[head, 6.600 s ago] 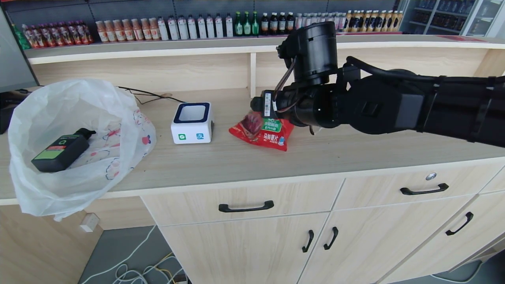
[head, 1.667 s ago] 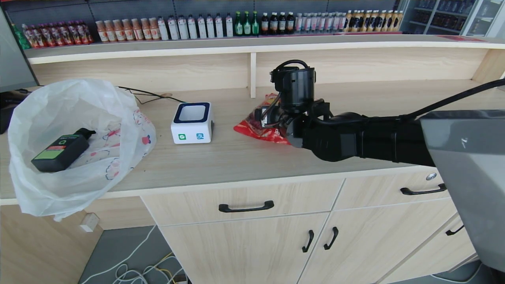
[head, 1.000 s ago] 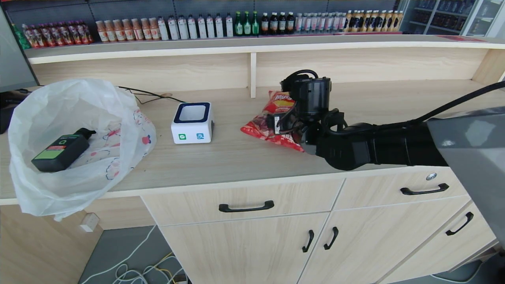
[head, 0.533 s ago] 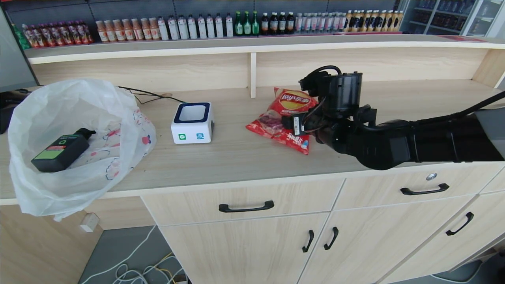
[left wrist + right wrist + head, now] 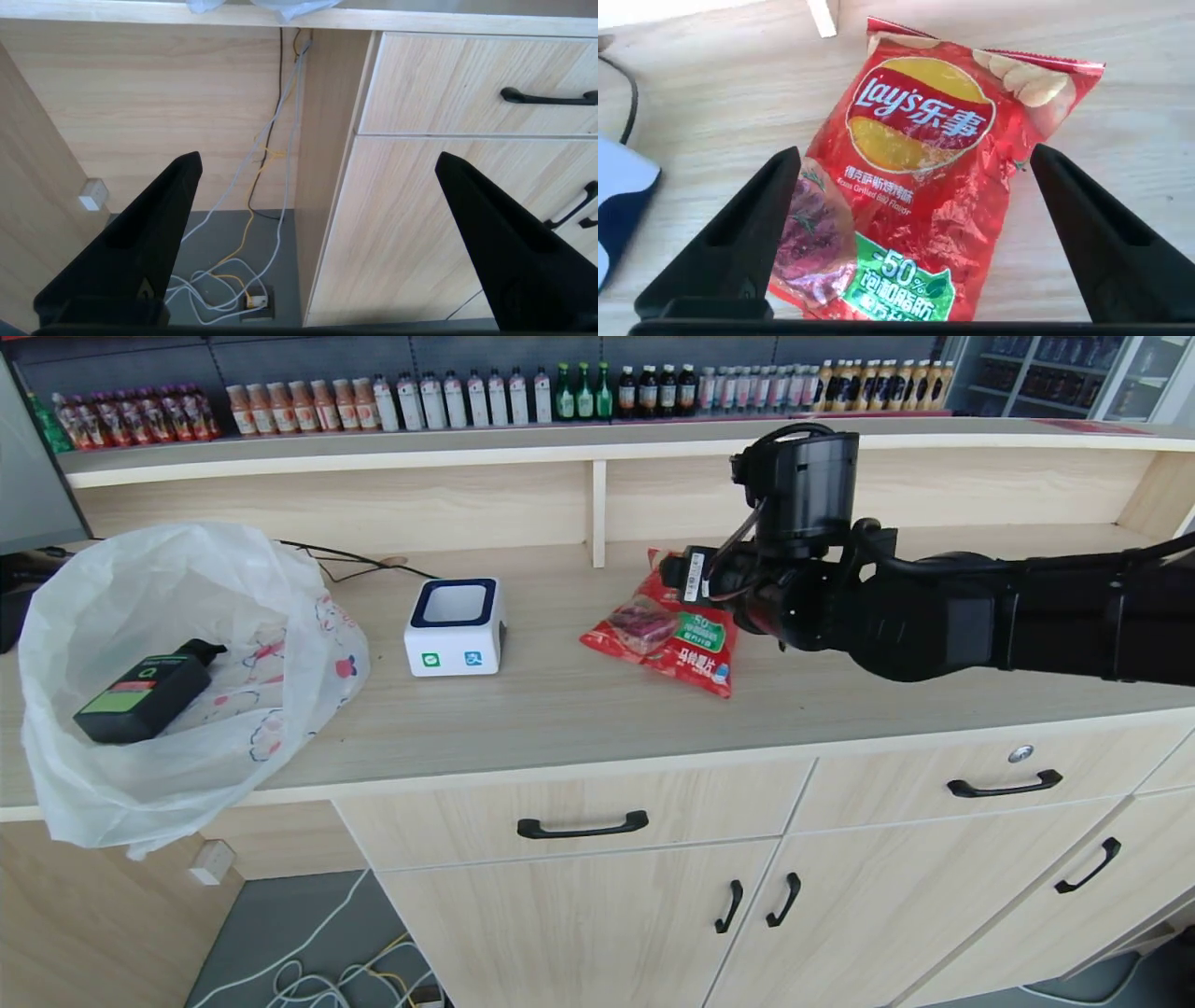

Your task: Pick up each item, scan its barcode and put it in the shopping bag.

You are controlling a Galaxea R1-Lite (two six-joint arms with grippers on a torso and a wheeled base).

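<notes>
Apparently clear of the glossy red foil crisp packet, the wide-spread right gripper could slip off puffy film.

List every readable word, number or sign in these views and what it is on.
"-50%" on the green patch of the chip bag.
Brand logo in white script above it; fine print under the logo too small.
On the scanner: two icons, no words.
Labels on the black bottle and shelf bottles: too small.

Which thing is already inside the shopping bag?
The black bottle lies inside the white shopping bag. The red chip bag lies out on the counter.
</notes>
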